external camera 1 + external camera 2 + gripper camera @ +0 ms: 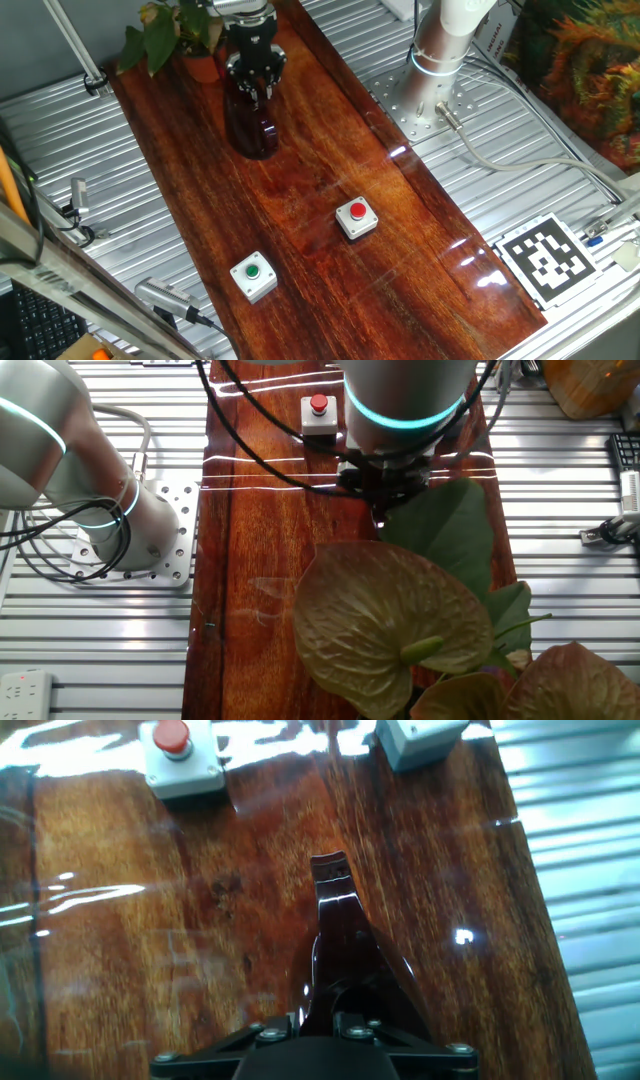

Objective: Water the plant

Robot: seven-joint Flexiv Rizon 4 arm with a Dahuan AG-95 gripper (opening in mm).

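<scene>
- Since the water has to be carried to the plant, the tool (256,82) sits clamped on the upper part of a dark red bottle (252,128); in the hand view the bottle (345,960) runs out from between the tool's fingers, base end farthest from the camera.
- Whether the bottle's base rests on the surface (330,200) or hangs just above it cannot be told from these views.
- Just behind the tool in one fixed view stands the plant (172,35) in its small orange pot (203,66), near the far end of the wooden surface, so the carry looks short, though the pot's distance from the bottle is hard to judge.
- From the other fixed view the plant's broad leaves (395,625) fill the foreground and hide the pot and most of the bottle.
- Farther along the surface, well apart from the bottle, sit two button boxes: one with a red button (357,219) and one with a green button (254,276); they seem to play no part in the pouring.
- Count: one arm, one tool, one bottle, one potted plant, two button boxes.
- Off the wood on the ribbed metal lies one black-and-white marker tag (548,259).
</scene>
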